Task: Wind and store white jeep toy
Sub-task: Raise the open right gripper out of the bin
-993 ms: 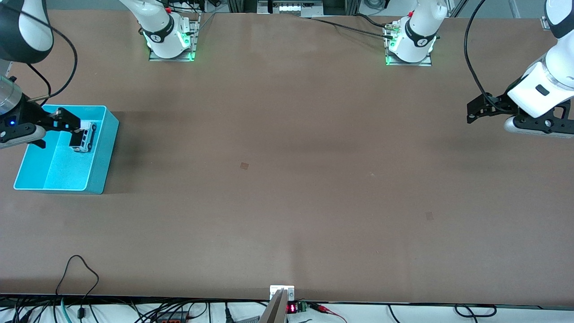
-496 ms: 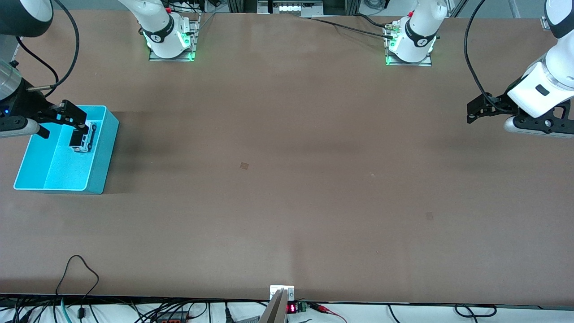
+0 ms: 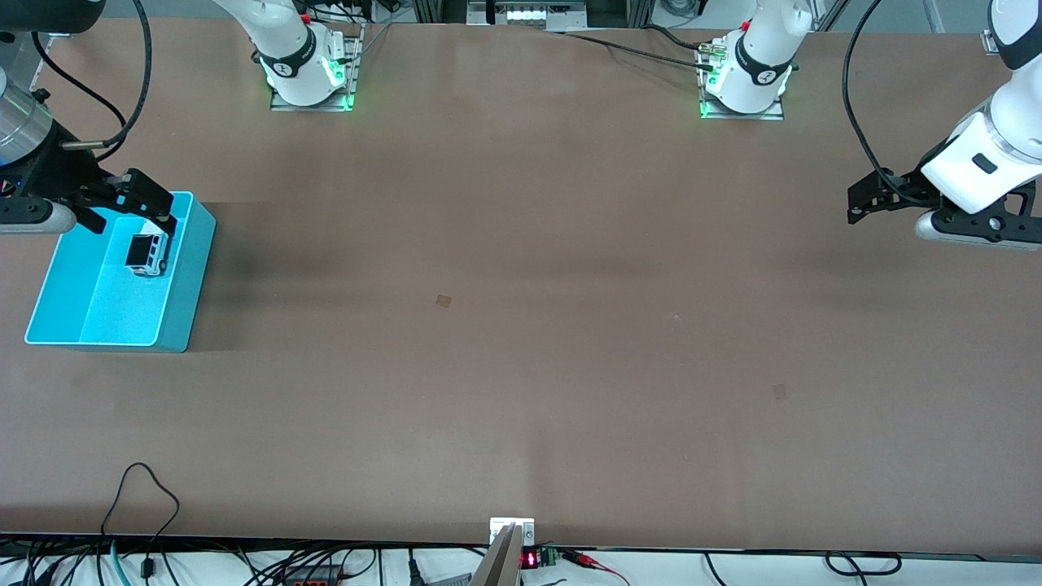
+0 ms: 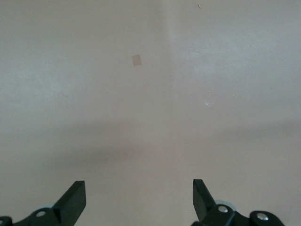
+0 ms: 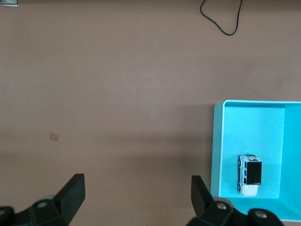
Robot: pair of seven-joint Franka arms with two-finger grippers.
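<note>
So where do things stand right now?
Right gripper open, over cyan plastic bin. Left gripper open, waiting. Tiny white jeep toy in bin. Nothing blocking.

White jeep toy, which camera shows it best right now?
The right wrist view: the white jeep toy lies unobstructed inside the cyan bin, roof and wheels visible. The front view shows it smaller, just beneath the right gripper. The left wrist view shows only bare table.

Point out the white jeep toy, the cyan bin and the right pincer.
white jeep toy (image 3: 146, 251), front view, black roof panel
cyan bin (image 3: 192, 277), front view, outer side wall
right pincer (image 5: 136, 188), right wrist view, midway between its open fingertips
</note>
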